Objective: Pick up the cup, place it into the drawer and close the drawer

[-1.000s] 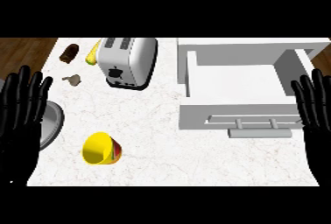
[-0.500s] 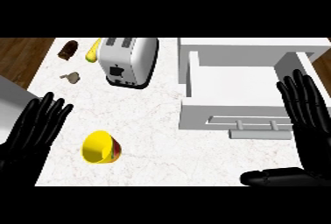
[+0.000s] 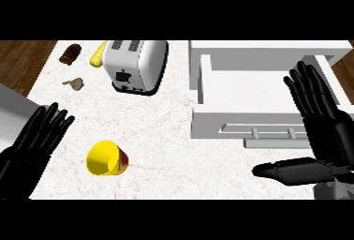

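A yellow cup (image 3: 106, 159) lies on its side on the white counter, at the lower left, its mouth facing left. My left hand (image 3: 33, 138) is open just left of the cup, fingers straight and pointing up, not touching it. The white drawer (image 3: 259, 89) stands pulled open at the right, with its handle (image 3: 273, 132) on the front panel. My right hand (image 3: 322, 115) is open over the drawer's right side, fingers straight and the thumb stretched out to the left below the drawer front.
A silver toaster (image 3: 135, 63) stands at the back of the counter. To the left of it lie a yellow object (image 3: 98, 54), a brown object (image 3: 71, 53) and a small tan piece (image 3: 74, 83). A grey object (image 3: 10, 98) shows at the left edge.
Both hands have moved inward. The left hand has come nearer to the cup. The right hand has shifted left over the drawer's right side. The cup and drawer have not moved.
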You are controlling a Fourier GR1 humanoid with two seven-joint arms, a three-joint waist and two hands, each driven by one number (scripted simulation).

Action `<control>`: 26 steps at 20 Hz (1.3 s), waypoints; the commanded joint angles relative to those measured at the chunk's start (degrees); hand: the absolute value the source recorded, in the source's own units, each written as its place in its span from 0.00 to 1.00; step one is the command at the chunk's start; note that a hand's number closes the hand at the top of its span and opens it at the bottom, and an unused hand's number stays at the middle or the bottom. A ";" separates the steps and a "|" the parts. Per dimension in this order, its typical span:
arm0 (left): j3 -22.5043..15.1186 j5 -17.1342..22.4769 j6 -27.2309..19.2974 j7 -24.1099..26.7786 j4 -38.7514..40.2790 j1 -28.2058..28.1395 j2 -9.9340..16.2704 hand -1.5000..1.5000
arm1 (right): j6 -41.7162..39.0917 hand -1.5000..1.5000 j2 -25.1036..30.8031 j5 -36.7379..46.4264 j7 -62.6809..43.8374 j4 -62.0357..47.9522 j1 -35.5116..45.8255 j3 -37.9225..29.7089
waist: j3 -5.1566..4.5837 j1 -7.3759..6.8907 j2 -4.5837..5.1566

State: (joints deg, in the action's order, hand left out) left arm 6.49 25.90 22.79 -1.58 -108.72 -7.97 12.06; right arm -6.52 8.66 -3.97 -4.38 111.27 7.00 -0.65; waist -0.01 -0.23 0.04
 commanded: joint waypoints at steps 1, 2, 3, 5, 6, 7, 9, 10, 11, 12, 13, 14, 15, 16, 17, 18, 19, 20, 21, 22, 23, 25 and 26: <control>0.19 -4.09 2.18 4.33 8.96 1.33 -1.40 0.00 | -0.91 0.00 0.14 0.41 -1.35 2.71 -1.58 0.59 | -0.01 0.37 -0.04; 0.77 -5.55 1.02 4.93 12.11 4.12 -1.41 0.00 | -3.24 0.00 2.15 -3.27 0.56 -0.45 -0.01 -3.57 | -0.01 0.43 0.01; 0.63 -5.37 1.94 3.98 12.53 3.55 -0.58 0.00 | -2.56 0.00 2.05 -3.68 -0.60 -3.68 4.89 -4.28 | -0.01 0.19 0.03; 2.64 -6.03 5.71 8.94 19.82 4.61 0.46 0.00 | -0.86 0.00 0.07 -0.15 -0.27 -3.28 4.16 -1.11 | -0.03 0.25 0.04; 1.68 -8.60 4.11 9.04 18.16 3.20 -0.47 0.00 | -3.03 0.00 0.47 0.45 6.54 -4.82 -0.78 -2.10 | 0.00 0.27 0.01; 2.06 -8.21 3.23 8.02 14.77 1.31 -0.98 0.00 | -0.97 0.00 0.64 -1.29 -0.65 -3.25 5.37 -3.37 | 0.00 0.06 -0.05; 3.09 -11.27 4.61 12.58 25.69 6.35 0.05 0.00 | -1.65 0.00 1.05 -1.37 -0.50 -3.17 5.15 -3.35 | -0.02 0.32 0.02; 2.13 -14.13 3.92 16.19 27.75 5.16 -1.55 0.00 | -1.86 0.00 1.89 -1.93 -0.24 -6.22 7.94 -4.79 | -0.03 0.21 0.07; 3.62 -13.51 3.46 14.39 26.29 5.67 0.24 0.00 | -0.66 0.00 0.43 1.34 1.06 -4.48 6.77 -2.15 | -0.01 0.17 -0.01; 1.12 -18.10 2.79 19.74 28.17 3.03 -2.39 0.00 | 0.40 0.00 -0.82 0.52 -1.26 -4.98 8.13 -1.50 | -0.03 0.11 0.01; 4.40 -15.46 5.74 21.49 32.34 2.81 0.50 0.00 | -1.88 0.00 -0.39 0.95 5.90 -5.15 1.36 -2.31 | -0.02 0.32 0.03; 5.45 -16.17 6.15 22.60 39.94 9.84 2.03 0.00 | -3.07 0.00 2.39 -2.89 0.16 -4.91 6.53 -5.49 | -0.04 0.58 0.08; 4.04 -17.93 5.02 22.89 38.81 8.48 0.85 0.00 | -4.78 0.00 3.76 -4.33 -0.48 -2.67 4.14 -6.76 | -0.02 0.51 -0.01; 4.12 -18.62 3.41 23.03 44.65 13.71 0.14 0.00 | -1.91 0.00 1.76 -1.73 -0.40 -6.24 9.24 -4.84 | -0.04 0.50 0.09; 2.80 -21.44 3.44 27.88 43.23 8.65 -0.90 0.00 | -2.16 0.00 1.29 -1.21 -1.02 -3.66 6.25 -3.79 | -0.02 0.34 -0.01; 4.66 -21.02 4.65 29.78 48.93 11.91 1.08 0.00 | -2.80 0.00 1.85 -3.20 -2.05 -1.71 5.01 -5.22 | -0.03 0.54 0.00; 4.23 -22.86 3.40 31.89 50.01 11.77 0.78 0.00 | -3.02 0.00 2.36 -3.13 -0.60 -6.03 8.33 -6.21 | -0.03 0.35 0.03; 4.89 -22.78 5.13 33.85 55.06 13.14 1.99 0.00 | -3.04 0.00 3.06 -4.02 -3.65 -2.47 8.68 -6.15 | -0.05 0.56 0.04; 4.92 -23.01 5.14 34.73 55.35 12.78 2.04 0.00 | -2.32 0.00 1.73 -3.39 -3.06 -3.08 7.55 -5.53 | -0.03 0.38 0.00; 4.41 -26.46 2.01 38.30 62.29 17.48 1.30 0.00 | -1.20 0.00 0.86 -0.07 -0.71 -3.62 7.11 -3.82 | -0.06 0.71 0.11; 4.51 -26.06 3.11 39.95 62.39 15.17 1.60 0.00 | -3.92 0.00 2.15 -3.39 0.23 -3.99 5.78 -6.11 | -0.03 0.50 0.03; 4.98 -27.73 2.13 43.61 69.27 19.95 2.48 0.00 | -4.24 0.00 3.20 -4.93 -2.12 -3.89 7.23 -7.45 | -0.05 0.68 0.06; 4.55 -27.98 2.09 45.10 69.94 18.70 1.83 0.00 | -3.85 0.00 3.69 -3.75 -3.48 -2.35 6.86 -7.21 | -0.04 0.60 0.02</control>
State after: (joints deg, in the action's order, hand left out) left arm 11.03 0.75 25.57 36.36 -47.69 8.30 13.63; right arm -9.48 11.10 -6.80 -5.96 106.95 14.68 -6.67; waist -0.05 0.29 0.09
